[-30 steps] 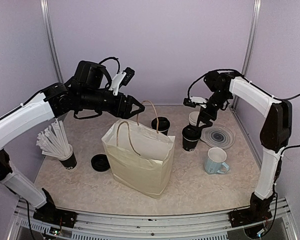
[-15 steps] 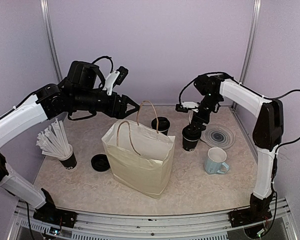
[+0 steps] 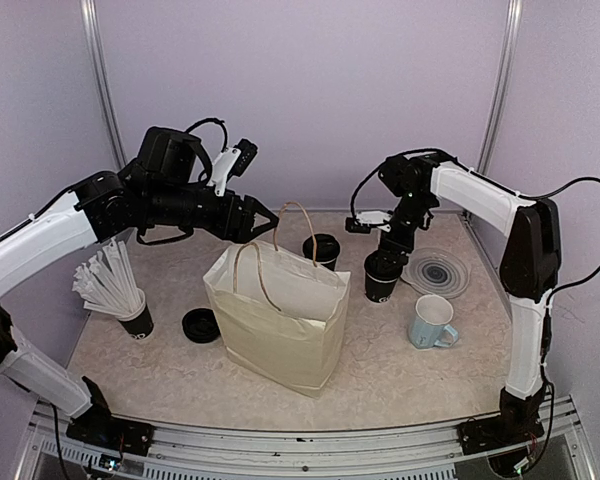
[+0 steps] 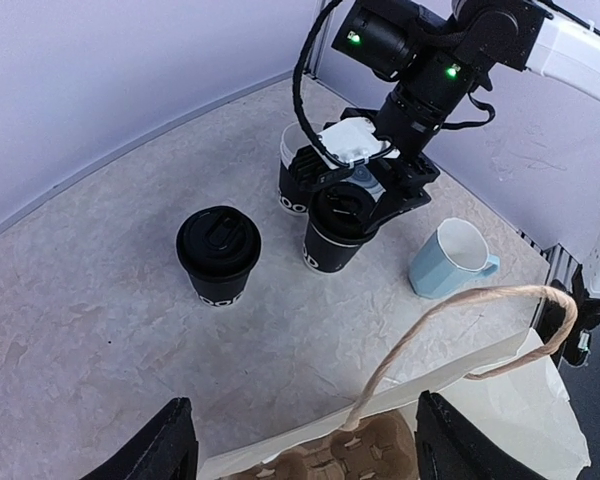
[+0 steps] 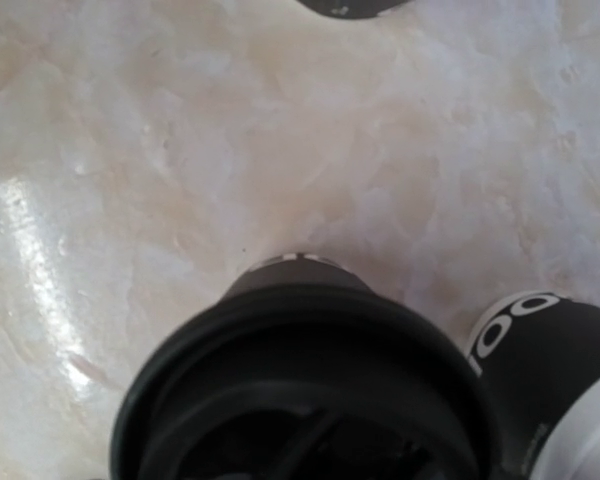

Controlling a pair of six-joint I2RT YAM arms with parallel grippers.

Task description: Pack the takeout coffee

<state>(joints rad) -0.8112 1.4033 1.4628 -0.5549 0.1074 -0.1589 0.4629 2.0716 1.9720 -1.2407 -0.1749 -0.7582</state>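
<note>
Two black takeout coffee cups with lids stand behind the paper bag (image 3: 280, 310): one at the centre (image 3: 321, 248) (image 4: 218, 250), one to its right (image 3: 382, 277) (image 4: 332, 240). My right gripper (image 3: 389, 250) (image 4: 362, 190) comes down on the right cup, its fingers against both sides of the lid (image 5: 300, 390), which hides them in the right wrist view. A third, lidless cup (image 4: 290, 180) (image 5: 550, 345) stands just behind. My left gripper (image 3: 267, 214) (image 4: 310, 445) is open and empty above the bag's far handle (image 4: 450, 320). A cardboard cup carrier (image 4: 370, 455) lies inside the bag.
A loose black lid (image 3: 200, 324) lies left of the bag. A black cup of white sticks (image 3: 125, 295) stands at the far left. A light-blue mug (image 3: 433, 322) (image 4: 450, 258) and a round grey coaster (image 3: 442, 270) are at the right.
My right wrist has swung left and turned over the right cup, which has stayed put. My left gripper has drawn back slightly to the left above the bag's handle.
</note>
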